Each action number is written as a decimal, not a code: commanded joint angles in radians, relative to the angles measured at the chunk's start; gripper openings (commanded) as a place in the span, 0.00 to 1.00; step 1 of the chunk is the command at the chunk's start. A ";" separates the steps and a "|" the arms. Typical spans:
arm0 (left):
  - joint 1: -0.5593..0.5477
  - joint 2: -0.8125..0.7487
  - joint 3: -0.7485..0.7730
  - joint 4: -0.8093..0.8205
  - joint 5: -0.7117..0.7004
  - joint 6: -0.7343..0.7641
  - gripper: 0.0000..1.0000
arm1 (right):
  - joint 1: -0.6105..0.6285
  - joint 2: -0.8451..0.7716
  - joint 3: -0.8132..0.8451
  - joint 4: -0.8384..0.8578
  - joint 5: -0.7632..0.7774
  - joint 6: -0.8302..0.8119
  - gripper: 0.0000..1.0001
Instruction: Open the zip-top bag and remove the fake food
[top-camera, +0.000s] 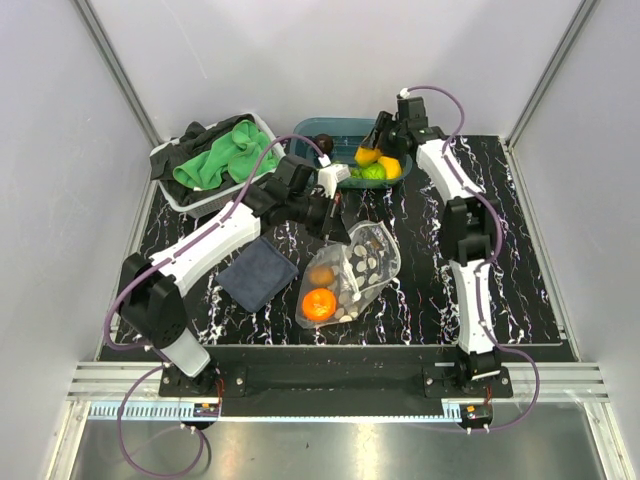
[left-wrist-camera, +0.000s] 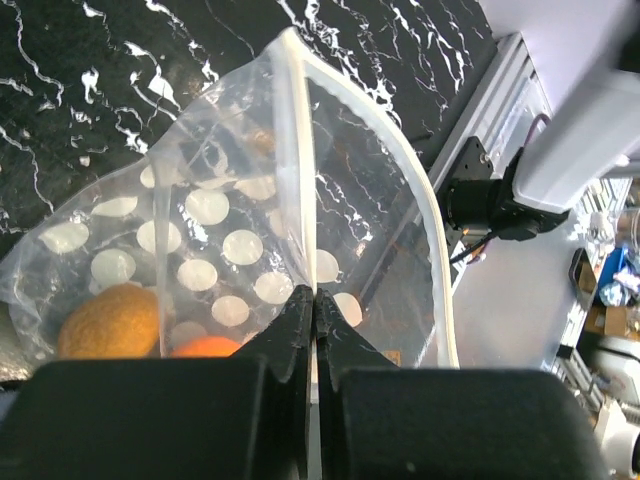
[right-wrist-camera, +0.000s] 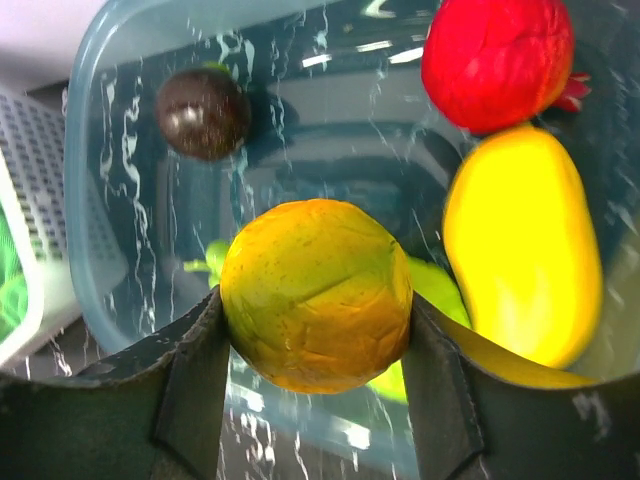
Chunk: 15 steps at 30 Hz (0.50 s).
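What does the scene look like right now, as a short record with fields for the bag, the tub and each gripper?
bag: mouth open, two orange pieces inside
tub: holds a red fruit, a yellow fruit and a dark brown fruit
left gripper: shut on the bag's zip edge
right gripper: grips a round orange fruit above the tub

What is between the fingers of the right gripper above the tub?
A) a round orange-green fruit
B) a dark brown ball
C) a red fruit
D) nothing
A: the right gripper clamps the round orange-green fruit on both sides; the red fruit lies in the tub.
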<state>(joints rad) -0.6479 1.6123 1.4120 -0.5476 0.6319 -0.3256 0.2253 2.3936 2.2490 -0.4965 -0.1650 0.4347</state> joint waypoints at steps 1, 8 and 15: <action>0.008 0.032 0.074 0.037 0.095 0.066 0.00 | 0.000 0.099 0.222 -0.074 -0.059 0.038 0.68; 0.010 0.041 0.093 0.040 0.045 -0.013 0.00 | -0.001 0.067 0.289 -0.206 -0.063 0.090 0.92; 0.011 0.037 0.104 0.055 -0.012 -0.174 0.00 | 0.008 -0.210 0.013 -0.373 -0.148 0.053 0.98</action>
<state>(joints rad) -0.6411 1.6581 1.4586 -0.5426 0.6491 -0.4004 0.2253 2.4302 2.4020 -0.7624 -0.2462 0.5091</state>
